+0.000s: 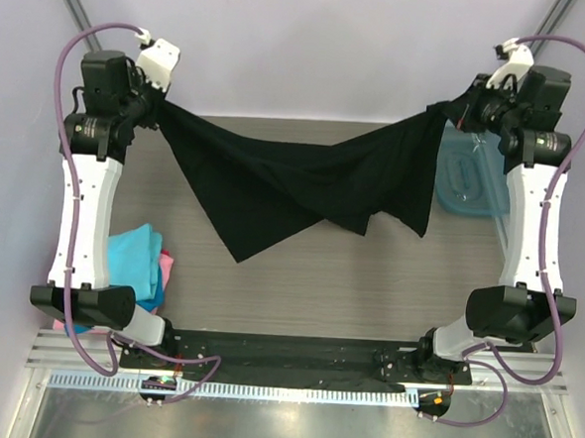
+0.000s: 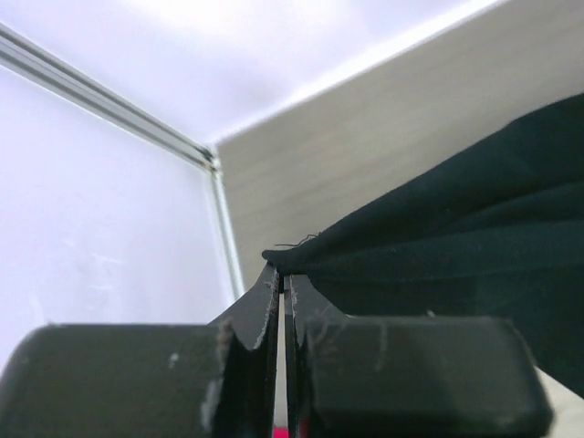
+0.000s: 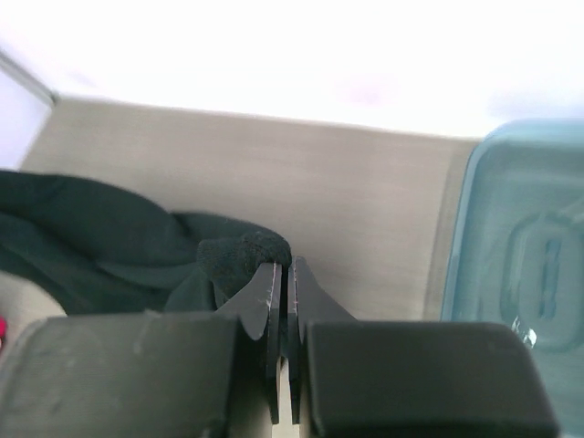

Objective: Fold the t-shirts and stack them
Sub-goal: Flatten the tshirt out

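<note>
The large black t-shirt hangs stretched in the air between both grippers, sagging in the middle, with loose points drooping toward the table. My left gripper is shut on its left corner at the far left; in the left wrist view the cloth leaves the closed fingertips. My right gripper is shut on its right corner at the far right; in the right wrist view a bunched fold sits at the closed tips. A folded turquoise t-shirt lies on a pink one at the near left.
A translucent teal plastic tray sits at the far right of the wood-grain table, under the right arm; it also shows in the right wrist view. White walls enclose the back and sides. A black base rail runs along the near edge.
</note>
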Controlling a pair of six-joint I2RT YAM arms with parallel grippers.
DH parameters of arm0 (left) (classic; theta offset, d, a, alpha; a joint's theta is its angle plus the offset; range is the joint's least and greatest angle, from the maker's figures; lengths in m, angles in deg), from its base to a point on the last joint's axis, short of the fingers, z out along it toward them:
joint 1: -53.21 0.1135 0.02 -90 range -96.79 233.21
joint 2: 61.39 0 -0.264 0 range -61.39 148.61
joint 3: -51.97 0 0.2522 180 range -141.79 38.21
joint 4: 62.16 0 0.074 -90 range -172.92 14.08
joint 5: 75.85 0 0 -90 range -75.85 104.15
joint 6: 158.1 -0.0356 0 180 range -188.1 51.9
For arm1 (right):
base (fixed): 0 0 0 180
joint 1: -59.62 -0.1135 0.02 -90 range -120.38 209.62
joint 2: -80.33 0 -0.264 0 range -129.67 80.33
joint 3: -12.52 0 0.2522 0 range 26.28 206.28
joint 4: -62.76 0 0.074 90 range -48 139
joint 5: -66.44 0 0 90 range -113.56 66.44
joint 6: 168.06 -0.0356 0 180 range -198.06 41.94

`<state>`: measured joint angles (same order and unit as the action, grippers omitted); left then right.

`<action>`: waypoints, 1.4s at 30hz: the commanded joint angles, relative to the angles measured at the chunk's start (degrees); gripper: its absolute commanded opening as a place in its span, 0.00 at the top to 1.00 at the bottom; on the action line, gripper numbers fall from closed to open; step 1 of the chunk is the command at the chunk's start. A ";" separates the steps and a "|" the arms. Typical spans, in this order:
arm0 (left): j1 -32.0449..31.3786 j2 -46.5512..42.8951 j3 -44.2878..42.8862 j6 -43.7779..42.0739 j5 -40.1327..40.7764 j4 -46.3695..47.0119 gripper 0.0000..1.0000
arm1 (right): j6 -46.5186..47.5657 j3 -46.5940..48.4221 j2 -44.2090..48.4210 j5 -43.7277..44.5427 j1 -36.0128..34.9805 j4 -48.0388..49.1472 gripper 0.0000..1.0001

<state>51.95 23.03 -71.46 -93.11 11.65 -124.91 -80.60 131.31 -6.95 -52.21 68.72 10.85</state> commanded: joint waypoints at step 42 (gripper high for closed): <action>3.81 30.01 -11.45 3.30 -2.24 25.17 1.00 | 7.07 20.83 -31.73 2.80 -3.12 9.60 0.47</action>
<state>55.58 54.72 -78.78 -91.65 9.02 -105.70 -80.95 147.97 -43.02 -51.55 67.08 18.34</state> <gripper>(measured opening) 0.006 0.484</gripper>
